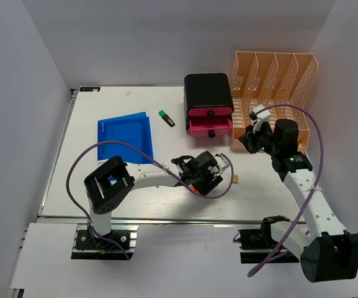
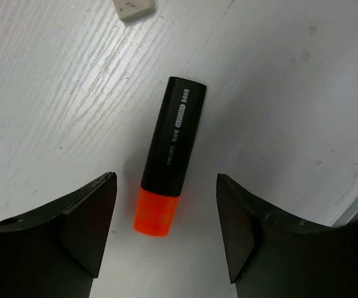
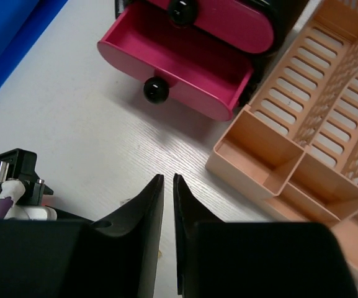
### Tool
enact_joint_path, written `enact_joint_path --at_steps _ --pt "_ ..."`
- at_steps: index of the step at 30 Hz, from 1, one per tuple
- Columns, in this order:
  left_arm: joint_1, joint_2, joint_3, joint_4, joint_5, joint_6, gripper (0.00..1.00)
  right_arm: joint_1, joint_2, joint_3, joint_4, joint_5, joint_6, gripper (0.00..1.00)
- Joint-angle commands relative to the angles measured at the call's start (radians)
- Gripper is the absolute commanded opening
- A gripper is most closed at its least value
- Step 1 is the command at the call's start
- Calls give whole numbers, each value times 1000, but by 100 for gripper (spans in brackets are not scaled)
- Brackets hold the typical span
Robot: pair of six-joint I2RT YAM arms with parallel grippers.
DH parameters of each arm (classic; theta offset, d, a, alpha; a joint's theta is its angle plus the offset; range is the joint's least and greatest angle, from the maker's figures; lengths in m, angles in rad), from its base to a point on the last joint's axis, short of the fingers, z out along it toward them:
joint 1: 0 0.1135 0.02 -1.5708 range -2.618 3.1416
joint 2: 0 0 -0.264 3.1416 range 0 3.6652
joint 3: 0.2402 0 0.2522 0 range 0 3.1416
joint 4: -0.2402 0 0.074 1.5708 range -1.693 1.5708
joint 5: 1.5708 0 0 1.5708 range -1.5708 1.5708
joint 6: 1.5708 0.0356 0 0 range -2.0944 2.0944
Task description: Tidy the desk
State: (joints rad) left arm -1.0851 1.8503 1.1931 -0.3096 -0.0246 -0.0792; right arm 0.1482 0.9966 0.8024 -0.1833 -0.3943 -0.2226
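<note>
Desk (image 1: 129, 102): lies under the pink drawer box (image 1: 208, 105), near edge partly hidden by the arms.
Left gripper (image 2: 166, 180): jaws apart, straddling the orange highlighter (image 2: 172, 149) (no contact), nearer than the box.
Right gripper (image 3: 168, 177): nearly together, empty, right of the box.

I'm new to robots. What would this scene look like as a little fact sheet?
Surface: white desk
Left pincer: open, astride an orange highlighter lying flat
Right pincer: nearly shut, empty, above the desk near the drawer box
Storage: lower pink drawer pulled out
Other items: blue folders, green highlighter, peach file rack
</note>
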Motion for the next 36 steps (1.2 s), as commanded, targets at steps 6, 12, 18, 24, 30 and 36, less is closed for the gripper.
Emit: enact_joint_path --at_steps 6,12,18,24,30,36 --pt "1 36 57 -5 -57 21 71 -70 -4 14 -12 -34 -27 15" --pt "-9 64 60 4 -49 24 62 -113 -16 14 -22 -75 -24 15" --pt "-9 61 46 -5 18 35 37 -134 -23 12 -30 -120 -23 15" --pt "22 -89 39 -23 -38 111 16 -185 -41 11 -33 -140 -32 12" --pt "48 -163 141 -51 -130 322 10 -199 -65 4 -24 -146 -37 8" --pt "126 -105 324 6 -101 544 6 -216 -69 1 -25 -164 -38 7"
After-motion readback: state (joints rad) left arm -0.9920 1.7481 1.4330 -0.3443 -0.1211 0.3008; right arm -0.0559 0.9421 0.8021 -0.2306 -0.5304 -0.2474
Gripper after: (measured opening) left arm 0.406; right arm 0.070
